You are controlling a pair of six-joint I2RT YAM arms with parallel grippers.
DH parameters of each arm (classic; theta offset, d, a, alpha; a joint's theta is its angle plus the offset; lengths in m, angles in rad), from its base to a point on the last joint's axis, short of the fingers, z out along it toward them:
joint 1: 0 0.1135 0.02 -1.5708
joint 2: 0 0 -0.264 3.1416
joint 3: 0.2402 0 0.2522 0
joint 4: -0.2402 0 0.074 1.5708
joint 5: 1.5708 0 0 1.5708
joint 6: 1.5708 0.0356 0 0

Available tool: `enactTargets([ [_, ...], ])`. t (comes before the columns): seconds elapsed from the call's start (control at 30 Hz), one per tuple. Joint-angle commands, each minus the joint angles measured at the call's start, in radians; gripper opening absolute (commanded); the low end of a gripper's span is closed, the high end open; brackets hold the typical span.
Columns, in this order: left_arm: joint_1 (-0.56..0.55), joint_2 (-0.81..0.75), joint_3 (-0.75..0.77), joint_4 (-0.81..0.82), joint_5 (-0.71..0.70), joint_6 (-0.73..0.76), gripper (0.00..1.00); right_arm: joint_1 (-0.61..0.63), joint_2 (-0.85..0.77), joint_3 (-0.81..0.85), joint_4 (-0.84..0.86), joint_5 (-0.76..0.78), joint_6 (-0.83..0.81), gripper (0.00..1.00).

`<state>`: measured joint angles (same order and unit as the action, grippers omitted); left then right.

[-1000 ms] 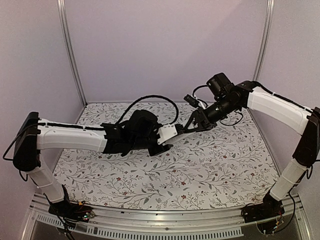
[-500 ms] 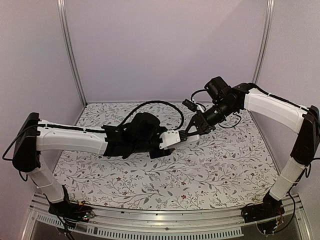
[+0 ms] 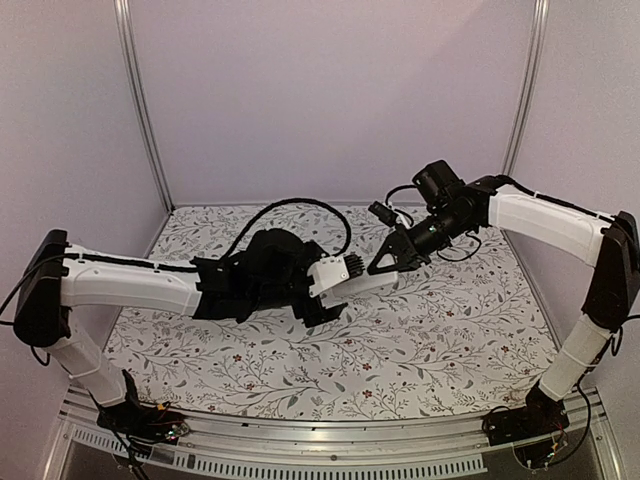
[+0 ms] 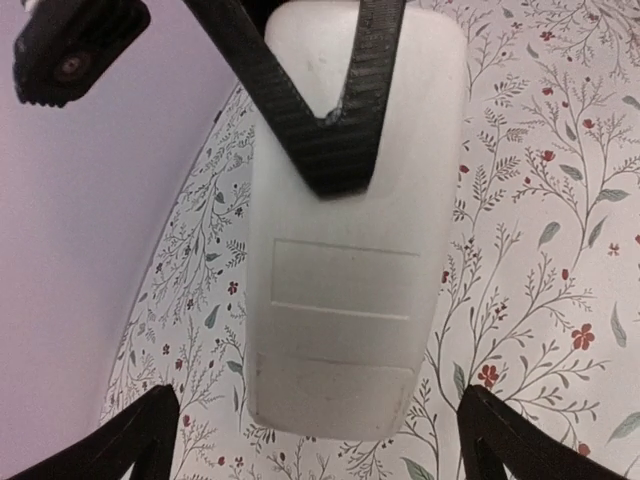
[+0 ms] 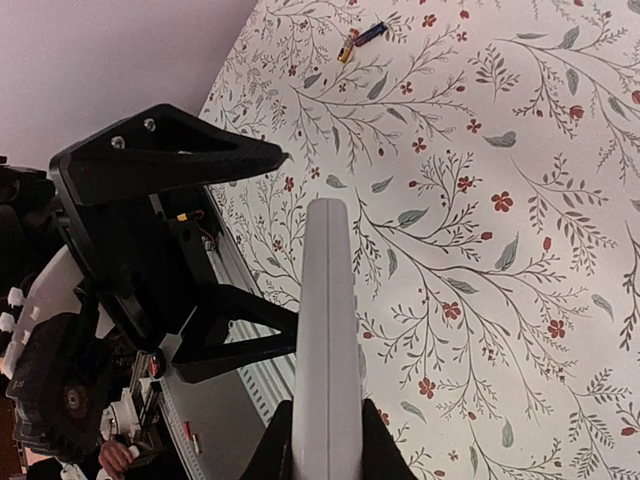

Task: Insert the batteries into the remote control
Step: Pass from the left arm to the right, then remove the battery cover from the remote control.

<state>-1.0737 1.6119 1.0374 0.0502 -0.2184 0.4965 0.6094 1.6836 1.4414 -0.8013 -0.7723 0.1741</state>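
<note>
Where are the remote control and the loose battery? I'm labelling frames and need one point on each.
remote control (image 4: 345,290): left wrist view, on the outlined panel in its white back.
battery (image 5: 368,33): right wrist view, on its dark barrel, above the yellowish tip.

Soft, even light fills the scene, with a faint violet cast on the walls. In the top view the remote control (image 3: 350,275) is the brightest thing, nearly blown out. Only faint, diffuse shadows lie on the surface (image 3: 430,350) beneath it. That view is coarse and slightly soft throughout. From the left wrist the remote's white back looks flat and low in contrast, its seams barely showing. The fingertips (image 4: 140,440) of the left hand (image 4: 318,405), on either side of its near end, are blurred. From the right wrist the remote's edge is crisp, the area left of it sinks into deep shadow, and the print right of it is sharp.
</note>
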Motion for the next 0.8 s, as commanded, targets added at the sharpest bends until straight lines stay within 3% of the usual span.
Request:
enactTargets([
  [0.0, 0.049, -0.108, -0.067, 0.114, 0.060, -0.168, 0.99, -0.044, -0.092, -0.064, 0.217, 0.009, 0.090, 0.00],
  [0.2, 0.207, -0.177, -0.121, 0.202, 0.237, -0.533, 0.99, -0.082, -0.186, -0.184, 0.486, 0.028, 0.169, 0.00],
  [0.3, 0.238, -0.148, -0.057, 0.140, 0.256, -0.623, 0.94, -0.084, -0.197, -0.200, 0.531, 0.016, 0.187, 0.00],
  [0.53, 0.313, -0.096, -0.036, 0.281, 0.595, -0.876, 0.87, -0.084, -0.189, -0.243, 0.627, -0.018, 0.209, 0.00],
  [0.77, 0.331, 0.002, 0.017, 0.324, 0.676, -1.000, 0.69, -0.082, -0.197, -0.274, 0.694, -0.071, 0.237, 0.00],
])
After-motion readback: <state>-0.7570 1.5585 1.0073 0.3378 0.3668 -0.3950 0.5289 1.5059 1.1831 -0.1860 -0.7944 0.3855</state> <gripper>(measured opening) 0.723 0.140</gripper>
